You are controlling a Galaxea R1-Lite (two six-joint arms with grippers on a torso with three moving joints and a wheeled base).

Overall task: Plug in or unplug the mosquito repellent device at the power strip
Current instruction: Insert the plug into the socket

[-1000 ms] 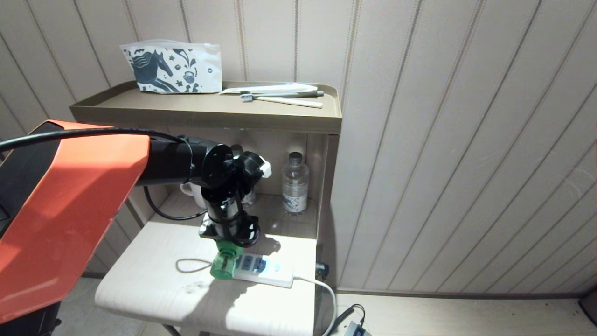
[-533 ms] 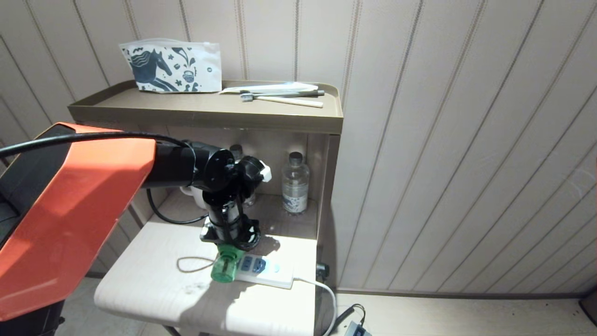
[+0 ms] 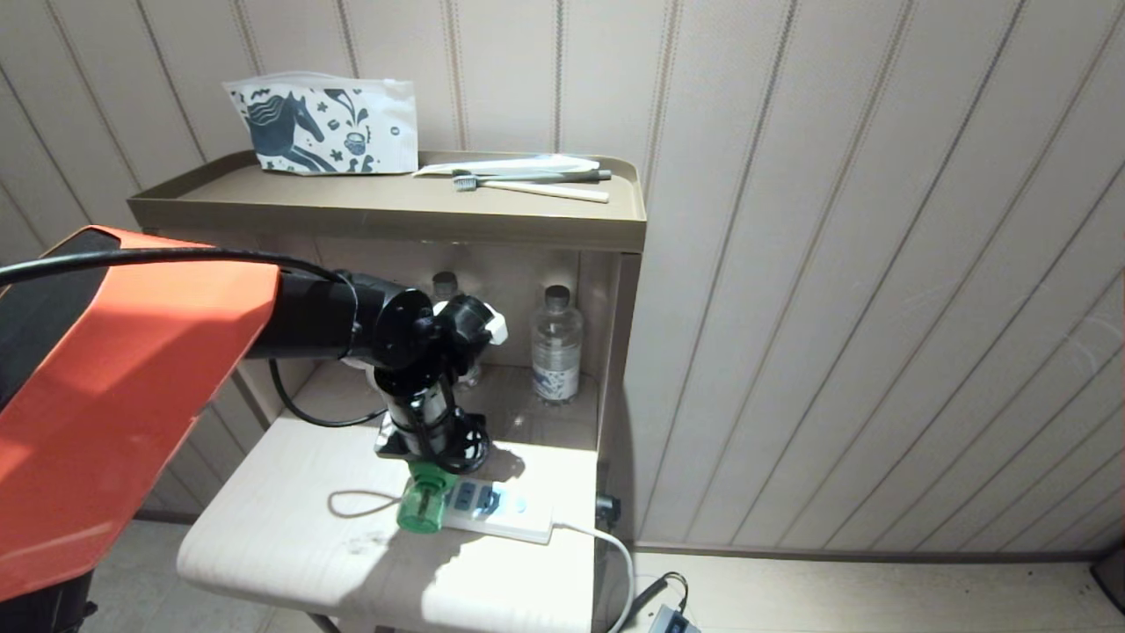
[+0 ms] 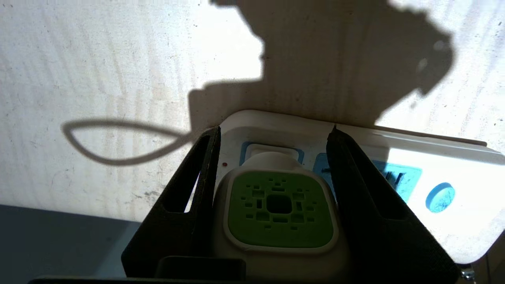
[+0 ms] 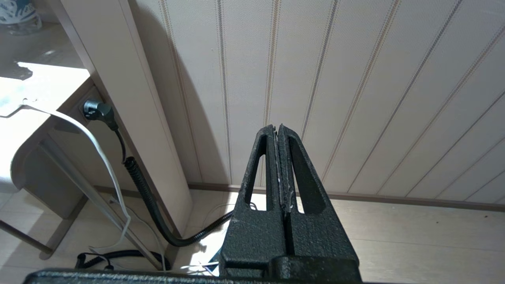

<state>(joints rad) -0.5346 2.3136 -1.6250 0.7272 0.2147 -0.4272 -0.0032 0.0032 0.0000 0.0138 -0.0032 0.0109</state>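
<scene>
Plugged into the end socket of the power strip [image 3: 497, 512] on the pale table [image 3: 290, 545]: the mosquito repellent device [image 3: 422, 503]. Placed around its white-and-green head, half-open, the left gripper [image 4: 272, 132]. Parked off to the side, pressed closed and empty, the right gripper [image 5: 277, 130].

You have a brown tray-topped shelf [image 3: 387, 215] against the panelled wall [image 3: 835, 264]. On it, at the far left, stands a white pouch printed with a dark horse [image 3: 323, 127]; to its right lie a toothbrush [image 3: 527, 187] and a flat clear packet [image 3: 510, 165]. In the recess under the shelf you see a clear water bottle [image 3: 555, 345] at the right and a second one [image 3: 446, 287] further left, mostly hidden. A pale wooden table top [image 3: 290, 536] lies nearer. A black plug [image 5: 96, 111] sits in the side panel low at the right, with black cables [image 5: 118, 258] on the floor.
</scene>
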